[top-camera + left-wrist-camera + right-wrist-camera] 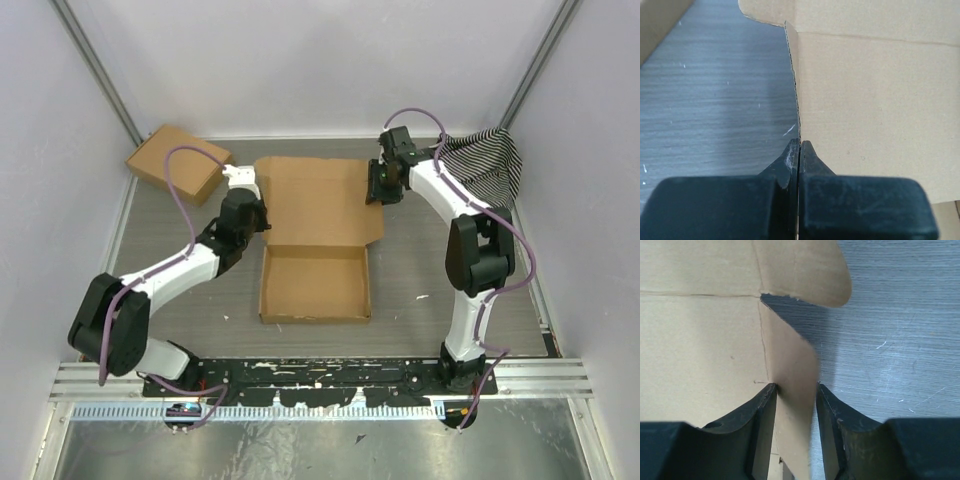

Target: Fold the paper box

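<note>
The paper box (318,205) lies mid-table: its shallow tray (314,284) is formed at the near side, and its lid panel is open and tilted up off the table behind it. My left gripper (247,212) is at the lid's left edge. In the left wrist view it (799,146) is shut on the thin upright left side flap (794,75). My right gripper (381,186) is at the lid's right edge. In the right wrist view it (796,386) is open around the raised right side flap (790,360), which touches the left finger only.
A second, fully formed brown cardboard box (176,164) sits at the back left near the wall. A black-and-white striped cloth (487,164) lies at the back right behind the right arm. Grey walls enclose the table on three sides.
</note>
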`<state>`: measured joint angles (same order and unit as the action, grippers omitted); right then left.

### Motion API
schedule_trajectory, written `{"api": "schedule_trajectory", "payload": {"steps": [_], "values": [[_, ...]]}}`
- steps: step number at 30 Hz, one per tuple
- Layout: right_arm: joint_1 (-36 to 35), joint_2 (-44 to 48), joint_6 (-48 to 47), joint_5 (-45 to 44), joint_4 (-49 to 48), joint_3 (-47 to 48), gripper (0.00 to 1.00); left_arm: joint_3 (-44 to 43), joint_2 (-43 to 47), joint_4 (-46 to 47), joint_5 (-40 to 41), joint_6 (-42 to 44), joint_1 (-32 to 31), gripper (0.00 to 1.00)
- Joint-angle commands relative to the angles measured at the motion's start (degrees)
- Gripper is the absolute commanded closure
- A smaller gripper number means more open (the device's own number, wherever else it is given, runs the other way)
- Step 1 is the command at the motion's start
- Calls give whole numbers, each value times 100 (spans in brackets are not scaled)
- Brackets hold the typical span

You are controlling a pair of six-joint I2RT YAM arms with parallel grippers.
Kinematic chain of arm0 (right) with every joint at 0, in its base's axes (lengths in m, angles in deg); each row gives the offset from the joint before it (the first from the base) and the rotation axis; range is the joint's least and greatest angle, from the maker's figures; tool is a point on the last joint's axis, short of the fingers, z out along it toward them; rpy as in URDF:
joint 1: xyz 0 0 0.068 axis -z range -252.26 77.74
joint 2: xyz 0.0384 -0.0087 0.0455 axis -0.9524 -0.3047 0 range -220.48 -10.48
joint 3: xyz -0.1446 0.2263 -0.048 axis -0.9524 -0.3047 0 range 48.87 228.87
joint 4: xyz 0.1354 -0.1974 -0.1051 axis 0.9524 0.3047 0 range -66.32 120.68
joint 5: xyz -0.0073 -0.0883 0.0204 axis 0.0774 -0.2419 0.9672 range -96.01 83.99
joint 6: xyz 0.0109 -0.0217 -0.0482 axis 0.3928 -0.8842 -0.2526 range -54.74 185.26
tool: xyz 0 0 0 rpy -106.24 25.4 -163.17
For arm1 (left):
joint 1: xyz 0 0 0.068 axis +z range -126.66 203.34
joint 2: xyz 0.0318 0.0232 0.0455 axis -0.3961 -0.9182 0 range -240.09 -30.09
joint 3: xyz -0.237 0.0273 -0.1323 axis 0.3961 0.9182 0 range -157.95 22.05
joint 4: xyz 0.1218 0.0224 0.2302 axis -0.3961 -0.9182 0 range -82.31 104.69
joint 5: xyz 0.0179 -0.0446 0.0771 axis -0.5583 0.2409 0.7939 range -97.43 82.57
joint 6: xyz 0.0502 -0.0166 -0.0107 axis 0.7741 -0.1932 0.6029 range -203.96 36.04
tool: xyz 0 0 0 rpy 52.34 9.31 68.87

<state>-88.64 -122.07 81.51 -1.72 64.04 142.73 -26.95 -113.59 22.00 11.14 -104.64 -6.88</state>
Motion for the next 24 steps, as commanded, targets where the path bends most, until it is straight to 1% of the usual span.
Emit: {"api": "schedule_trajectory", "payload": {"steps": [1,5,13,15,16,18,21,22,23,24], "values": [[126,396,-282,520,-99,279,57,519,412,1925,-17,451,-73,100],[132,429,-383,639,6,477,58,811,499,2453,-94,781,-207,100],[132,587,-558,506,272,737,58,1106,625,2990,-30,1195,-367,100],[128,573,-575,401,375,815,62,1172,680,3095,4,1246,-395,100],[128,571,-578,363,444,851,66,1192,705,3128,25,1257,-405,100],[128,549,-579,265,568,919,77,1207,734,3141,39,1285,-421,100],[131,567,-560,147,630,928,96,1201,756,3131,80,1312,-445,100],[134,585,-549,104,620,916,99,1192,749,3109,92,1319,-452,100],[133,620,-551,65,591,893,99,1172,743,3073,105,1317,-458,100],[134,658,-547,32,495,851,99,1141,733,3012,145,1318,-466,94]]}}
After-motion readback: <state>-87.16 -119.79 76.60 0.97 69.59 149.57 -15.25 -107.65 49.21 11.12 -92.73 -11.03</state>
